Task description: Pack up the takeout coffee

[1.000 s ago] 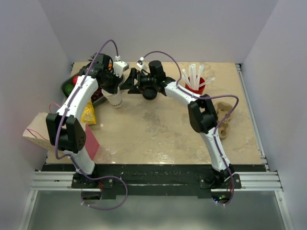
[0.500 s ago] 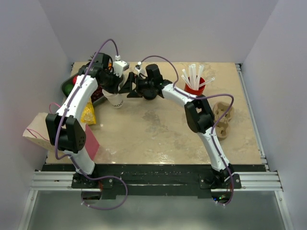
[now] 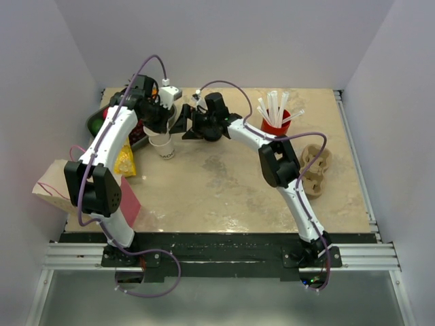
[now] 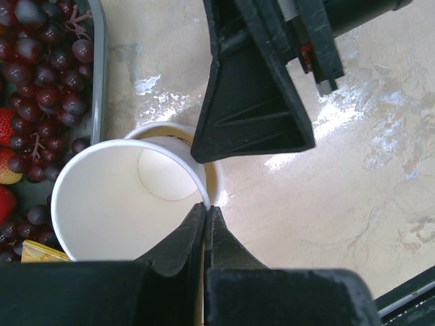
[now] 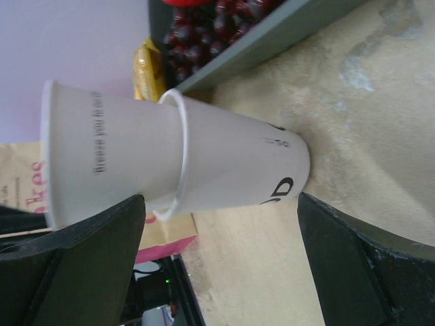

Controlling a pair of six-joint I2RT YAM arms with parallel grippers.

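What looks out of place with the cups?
Two white cups are nested. The upper cup, pinched at its rim by the left fingers, sits half out of the lower cup and off-centre.

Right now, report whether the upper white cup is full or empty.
Empty: the left wrist view shows the upper white cup bare down to its bottom.

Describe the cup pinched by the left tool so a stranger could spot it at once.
At the far left of the table, beside the grey tray of grapes, two white paper cups sit nested. It is the upper cup, rim pinched by the left tool. It bears a line of small grey print; the lower cup shows bold black marks near its base.
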